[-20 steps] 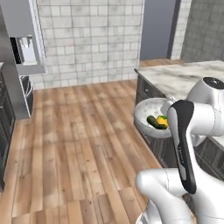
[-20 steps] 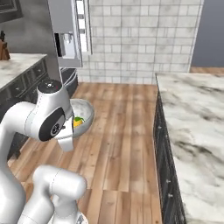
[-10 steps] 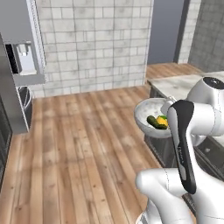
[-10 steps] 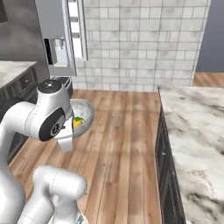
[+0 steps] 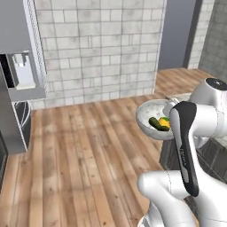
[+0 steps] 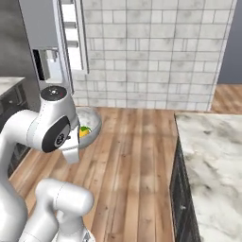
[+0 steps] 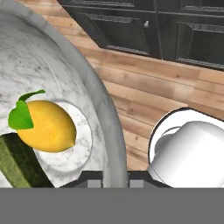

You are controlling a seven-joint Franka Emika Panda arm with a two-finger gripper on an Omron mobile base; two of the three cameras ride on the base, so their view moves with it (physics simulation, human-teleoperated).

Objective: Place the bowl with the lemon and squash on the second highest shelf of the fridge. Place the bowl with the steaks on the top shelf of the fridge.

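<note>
The tall grey steel fridge (image 6: 47, 42), with a dispenser panel on one door and white door shelves showing where the other door stands open, lies ahead of the gripper and off to its left. Over the last second it has come closer in both base views while the whole room came closer with it, so the base has been driving forward and the fridge itself has kept its place. I judge this as the carry stage of the first delivery, with the robot driving forward towards the fridge.

The white marble-topped island with dark cabinet fronts (image 6: 208, 160) sits to the right of the gripper, well apart from it.

The pale marble-patterned round bowl (image 5: 153, 116) hangs in the air at the end of the arm, above the wooden plank floor (image 5: 80, 146), and has kept its place against the arm through the drive forward. That suggests a firm hold.

The dark green squash (image 7: 17, 164) lies inside the bowl, touching the yellow lemon with a green leaf (image 7: 46, 127).

The two-finger gripper (image 7: 114, 178) sits at the bowl's rim, one tip inside the wall and one outside, pinching it.

The shelves inside cannot yet be seen, so the second highest is still to be found.
</note>
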